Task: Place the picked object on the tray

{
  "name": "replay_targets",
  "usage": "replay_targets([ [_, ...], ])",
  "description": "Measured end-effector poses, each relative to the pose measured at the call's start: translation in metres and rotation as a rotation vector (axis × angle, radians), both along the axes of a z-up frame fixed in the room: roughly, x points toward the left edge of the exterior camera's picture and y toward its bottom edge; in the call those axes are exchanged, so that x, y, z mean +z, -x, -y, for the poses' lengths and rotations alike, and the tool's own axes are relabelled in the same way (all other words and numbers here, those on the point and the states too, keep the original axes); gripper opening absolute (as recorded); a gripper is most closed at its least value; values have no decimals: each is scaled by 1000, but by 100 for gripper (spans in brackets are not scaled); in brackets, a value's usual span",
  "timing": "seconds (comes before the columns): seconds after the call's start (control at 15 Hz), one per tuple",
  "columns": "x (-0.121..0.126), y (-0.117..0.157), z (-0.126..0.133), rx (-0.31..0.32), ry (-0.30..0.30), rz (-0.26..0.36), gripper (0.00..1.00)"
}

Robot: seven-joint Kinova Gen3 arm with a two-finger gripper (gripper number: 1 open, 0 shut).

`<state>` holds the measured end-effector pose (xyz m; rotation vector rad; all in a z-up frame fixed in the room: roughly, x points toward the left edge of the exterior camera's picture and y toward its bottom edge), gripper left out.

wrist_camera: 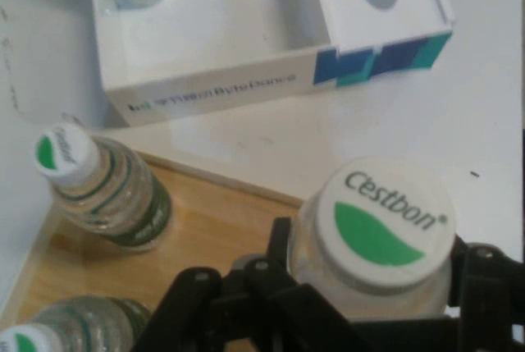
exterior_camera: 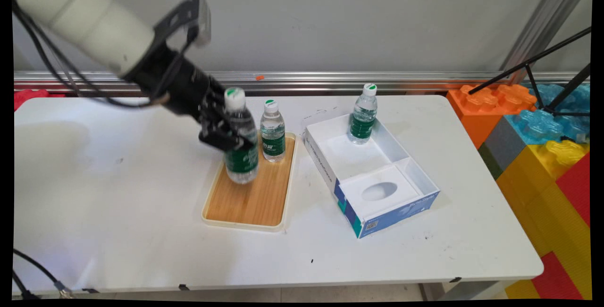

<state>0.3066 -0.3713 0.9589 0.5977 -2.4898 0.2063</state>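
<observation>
The black two-finger pincer [exterior_camera: 230,138] is closed round a clear plastic water bottle w/ green label and white-and-green cap [exterior_camera: 240,137], gripping it at the upper body just below the neck. In the hand view the cap, lettered Cestbon, sits between the pincer's black links [wrist_camera: 373,286]. Held bottle is upright, its base over the middle of the wooden tray w/ cream rim [exterior_camera: 250,194]; can't tell whether the base touches the wood or hangs just above it.

Places rel. to the tray: a second clear water bottle, same green label [exterior_camera: 272,131], stands upright on the tray's far right part, just beside the held one, not touching it. The hand view also shows the top of a third bottle of the same kind [wrist_camera: 49,331] at its lower left corner, on or at the tray's edge; the main view doesn't show it, arm in the way.

Right of the tray, close by, lies an open white cardboard box w/ blue side panels [exterior_camera: 373,175] on the white desk [exterior_camera: 118,231]. A further bottle, same kind [exterior_camera: 363,114], stands upright in the box's far compartment; the near compartment holds a white insert w/ an oval hole [exterior_camera: 380,190].

Beyond the desk's right end, well apart from the tray, a stack of big toy bricks, orange, blue, yellow, red [exterior_camera: 542,128].
</observation>
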Motion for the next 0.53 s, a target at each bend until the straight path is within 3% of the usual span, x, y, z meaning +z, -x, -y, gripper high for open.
replay_targets([
  [0.53,-78,14,2,19,83,-35,0],
])
